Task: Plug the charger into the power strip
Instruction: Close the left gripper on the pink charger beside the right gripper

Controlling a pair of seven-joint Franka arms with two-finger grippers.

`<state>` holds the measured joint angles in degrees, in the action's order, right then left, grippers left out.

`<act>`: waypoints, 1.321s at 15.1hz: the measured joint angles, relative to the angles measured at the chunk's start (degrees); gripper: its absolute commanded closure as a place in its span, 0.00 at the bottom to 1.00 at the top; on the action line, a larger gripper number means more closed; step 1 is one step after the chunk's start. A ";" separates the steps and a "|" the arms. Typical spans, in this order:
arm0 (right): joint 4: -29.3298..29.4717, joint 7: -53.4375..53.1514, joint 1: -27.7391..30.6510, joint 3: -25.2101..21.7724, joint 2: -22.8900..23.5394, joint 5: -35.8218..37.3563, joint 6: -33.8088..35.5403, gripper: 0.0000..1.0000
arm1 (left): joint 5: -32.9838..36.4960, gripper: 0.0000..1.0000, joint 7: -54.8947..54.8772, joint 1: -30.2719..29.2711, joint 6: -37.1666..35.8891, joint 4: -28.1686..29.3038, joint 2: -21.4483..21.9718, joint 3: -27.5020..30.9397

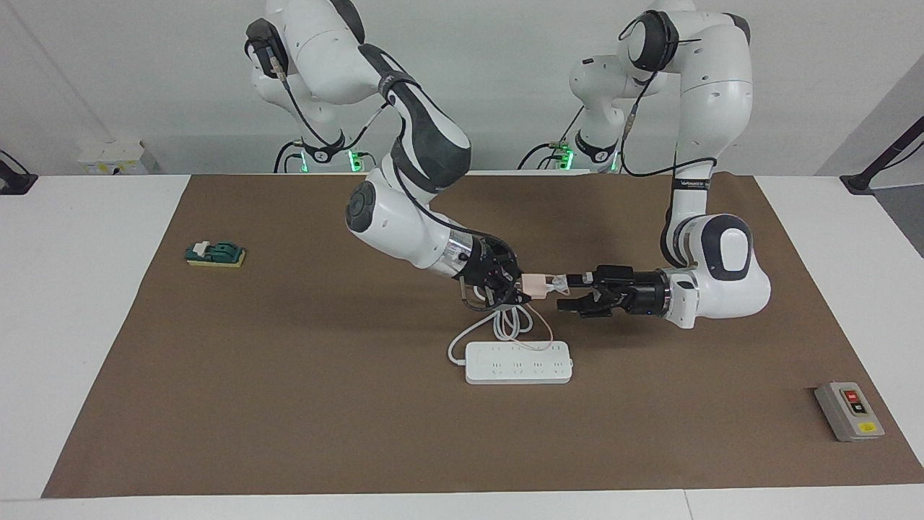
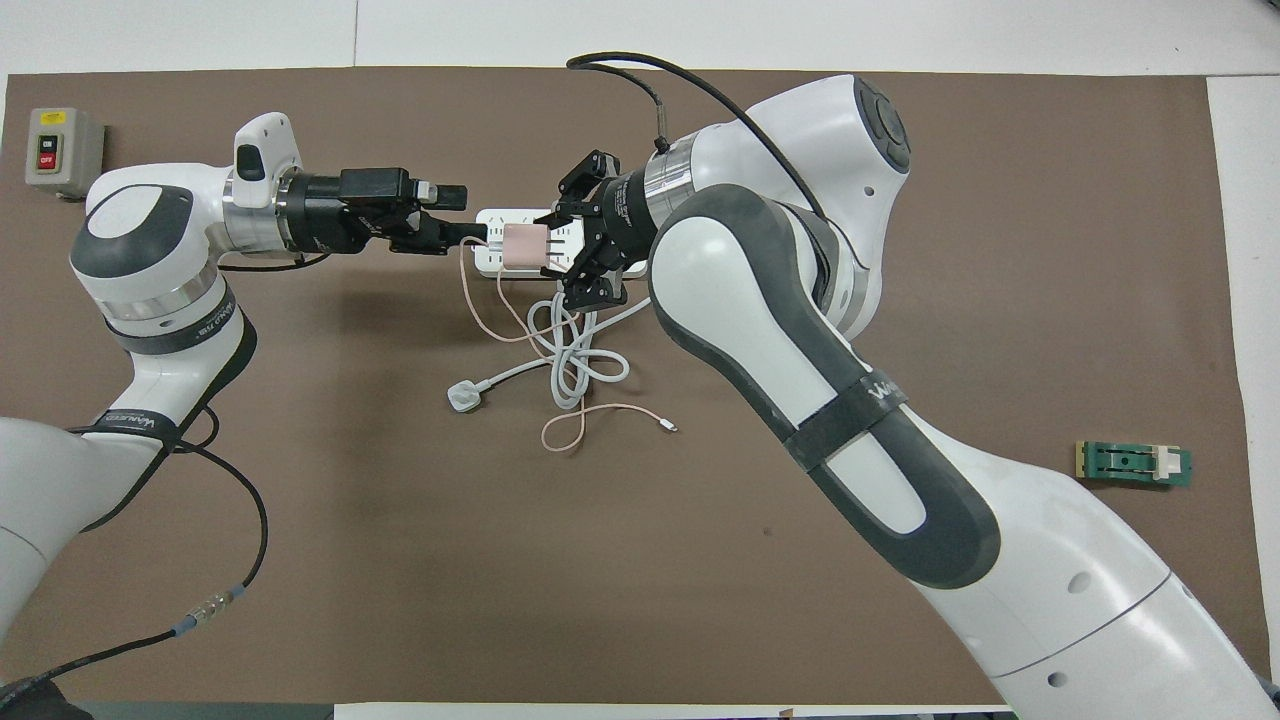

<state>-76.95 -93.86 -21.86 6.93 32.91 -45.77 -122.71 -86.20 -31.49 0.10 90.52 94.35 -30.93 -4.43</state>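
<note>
Above the power strip, held up off the tabletop, the pale-pink charger sits clenched in the right claw, which grips its body from the right arm's side while its thin pink cable hangs down to the brown mat. The charger is not in any socket. At the charger's free end, the left claw reaches in level from the left arm's end, its fingers spread wide, their tips just at that end; whether they touch it cannot be told. The power strip lies flat on the mat, farther from the robots than a loose tangle of its thick white cord and the white three-pin plug. A grey switch box rests toward the left arm's end of the tabletop, and a small green block sits toward the right arm's end.
</note>
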 measured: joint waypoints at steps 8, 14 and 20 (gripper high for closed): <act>0.00 0.00 -0.01 0.00 0.00 0.00 0.00 1.00 | 0.04 0.00 0.40 2.24 5.05 2.47 0.60 -0.47; 0.00 0.00 -0.01 0.00 0.00 -0.01 0.00 1.00 | 0.02 0.00 0.40 3.77 5.23 2.87 0.73 -0.59; 0.00 0.00 -0.01 0.00 0.00 -0.02 0.00 1.00 | 0.02 0.04 0.40 3.49 3.00 2.96 1.13 -0.55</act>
<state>-76.95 -93.86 -21.87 6.93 32.91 -45.79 -122.71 -86.18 -31.09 3.59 93.51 97.31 -29.79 -4.99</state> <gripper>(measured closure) 0.493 0.013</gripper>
